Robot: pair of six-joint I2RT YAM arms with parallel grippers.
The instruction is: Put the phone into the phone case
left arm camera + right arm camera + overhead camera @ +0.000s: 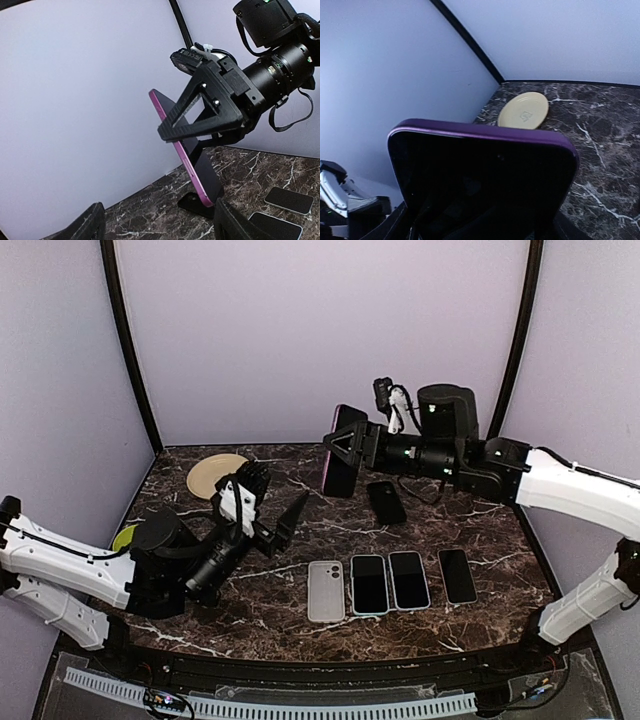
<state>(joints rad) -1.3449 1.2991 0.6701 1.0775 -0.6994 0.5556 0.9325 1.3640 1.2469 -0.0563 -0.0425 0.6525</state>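
The purple phone is off the desk [285, 585], held upright on its long axis over the far middle. Its rim is purple and its face dark [204, 172]; from the right wrist camera only the dark face and rounded purple edge [485, 165] show. The right pincer [338, 445] is clamped across the phone near its middle, one triangular finger [200, 112] on each long side edge.

Just right of the purple phone and below it, a lone dark phone [386, 502] lies flat on the desk. Nearer, a row of four items lies side by side: an empty pale phone case at the left, then two phones with light rims [368, 584] [409, 580] touching or nearly touching, then a black one [457, 576] slightly apart at the right.

The left pincer [275, 498] hangs above the desk left of the purple phone, its fingers [90, 224] spread wide and holding nothing, aimed toward the purple phone.

A yellow plate [217, 475] rests at the far left.
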